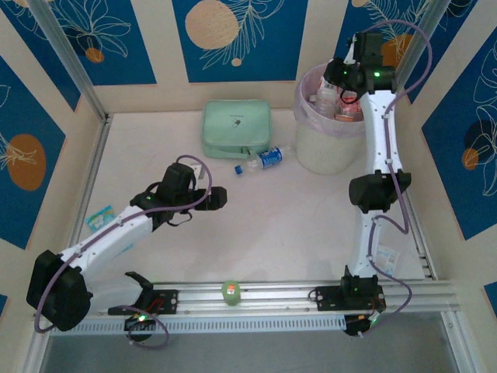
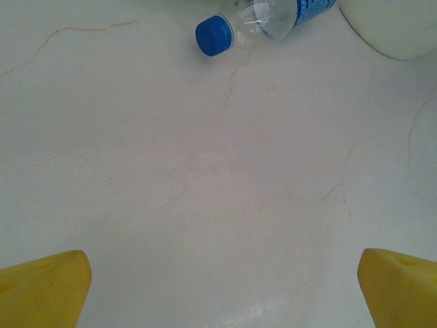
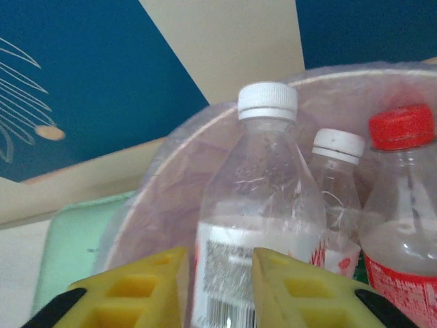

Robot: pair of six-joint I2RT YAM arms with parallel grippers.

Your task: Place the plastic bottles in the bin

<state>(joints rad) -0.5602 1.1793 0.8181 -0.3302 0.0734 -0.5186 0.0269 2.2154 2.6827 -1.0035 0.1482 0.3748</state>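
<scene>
My right gripper (image 3: 218, 258) hangs over the bin (image 1: 326, 148), at 1 o'clock on the table (image 1: 295, 233), its yellow fingers (image 3: 147, 287) drawn together and clamping nothing I can make out. Just past them a white-capped bottle (image 3: 266, 178) stands upright inside the liner, with a second white-capped bottle (image 3: 338, 171) and a red-capped bottle (image 3: 403, 178) at its 3 o'clock. My left gripper (image 2: 222, 258) hovers over the table with its fingers spread wide apart. A blue-capped bottle (image 2: 266, 20) lies on its side at my 12 o'clock, between the mint green case (image 1: 237, 128) and the bin, near both
</scene>
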